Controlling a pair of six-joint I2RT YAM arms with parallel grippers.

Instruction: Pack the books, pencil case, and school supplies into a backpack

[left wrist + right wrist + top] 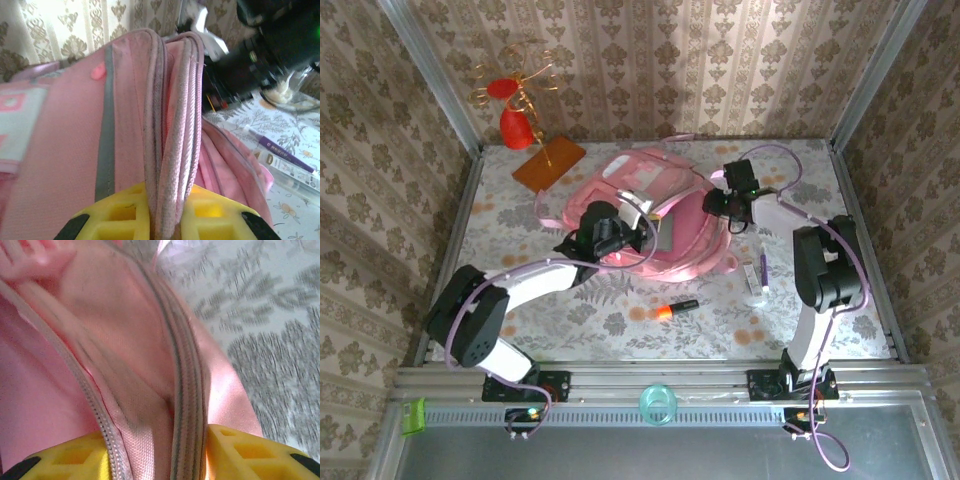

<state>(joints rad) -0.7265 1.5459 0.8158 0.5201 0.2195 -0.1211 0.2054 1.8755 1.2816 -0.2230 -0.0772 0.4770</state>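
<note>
Backpack [695, 245] rim pinched in left gripper [163, 205], jaws narrow on a fold of pink fabric and piping. Zipper edge lying between fingers of right gripper [155, 455]; clamped or loose, cannot tell. Flat at centre of table [570, 320], gripped left side, right side. Just near of it, orange-and-black marker [677, 308]; near-right and apart, clear stick [758, 272].

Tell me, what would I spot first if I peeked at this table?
The big pink backpack in the middle of the table, with the left hand pinching its edge and the right hand straddling its zipper. At the back left stands a gold wire stand hung with bright red pieces, and an orange-and-black marker lies near the front.
</note>
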